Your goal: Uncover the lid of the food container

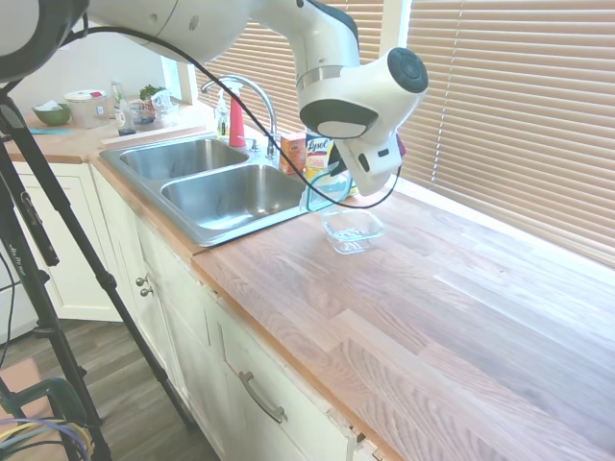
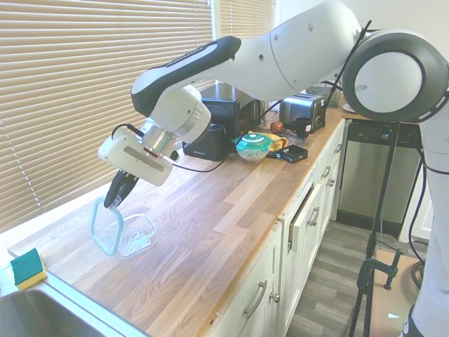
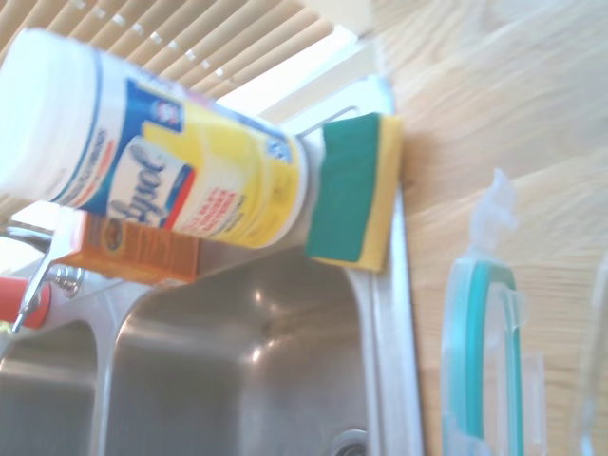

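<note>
Lid off and tilted on edge at lower left of the second exterior view, bottom edge in the air above the wooden desk, clear of the container, top edge pinched by the jaws of the gripper, which look closed down onto the teal rim. Food container just right of the lid there, a shallow clear dish, apparently empty; same dish near centre of the first exterior view, with the lid partly hidden behind the wrist. Best handled by keeping the pinch firm on the rim, staying clear of the dish wall during any sideways travel, then lowering flat onto bare desk well apart from the dish; a judgement only: a drag across the light dish could shove or tip it. Room limited toward the sink, so away from the basin seems the safer side. In the wrist view, teal rim at lower right, Lysol wipes canister at upper left, green-and-yellow sponge at centre on the sink edge, orange box below the canister. Sink basins empty as far as visible. Teal-lidded bowl far back on the desk, contents hidden.
</note>
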Tool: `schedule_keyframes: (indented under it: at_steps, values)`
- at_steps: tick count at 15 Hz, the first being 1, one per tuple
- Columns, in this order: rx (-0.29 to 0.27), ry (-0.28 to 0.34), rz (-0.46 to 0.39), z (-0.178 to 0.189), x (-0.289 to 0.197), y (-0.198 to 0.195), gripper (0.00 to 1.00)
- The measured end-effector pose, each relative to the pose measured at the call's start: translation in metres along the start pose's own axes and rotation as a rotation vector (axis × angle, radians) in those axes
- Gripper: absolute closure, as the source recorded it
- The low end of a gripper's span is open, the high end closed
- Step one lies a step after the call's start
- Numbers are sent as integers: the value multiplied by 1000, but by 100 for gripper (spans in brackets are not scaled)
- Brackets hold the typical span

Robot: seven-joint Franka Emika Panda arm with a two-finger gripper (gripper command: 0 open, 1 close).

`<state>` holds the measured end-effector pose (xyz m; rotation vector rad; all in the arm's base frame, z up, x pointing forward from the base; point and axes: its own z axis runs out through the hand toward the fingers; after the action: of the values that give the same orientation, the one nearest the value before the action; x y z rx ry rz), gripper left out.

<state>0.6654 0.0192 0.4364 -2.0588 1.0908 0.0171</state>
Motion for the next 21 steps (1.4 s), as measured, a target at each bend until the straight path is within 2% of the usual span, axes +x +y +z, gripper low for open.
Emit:
schedule_keyframes:
  at_steps: [2, 4, 9, 13, 17, 19, 21]
  values:
    - [-12, 7, -24, -8, -14, -2, 100]
    - [-48, 25, -49, -20, -35, 4, 100]
    - [-180, 81, -107, -55, -95, 39, 100]
    - [-268, 113, -96, -64, -105, 78, 100]
    - [-396, 284, -110, -58, -108, 92, 100]
    - [-471, 362, -149, -37, -125, 94, 100]
    - [-538, 402, -190, -8, -146, 100, 100]
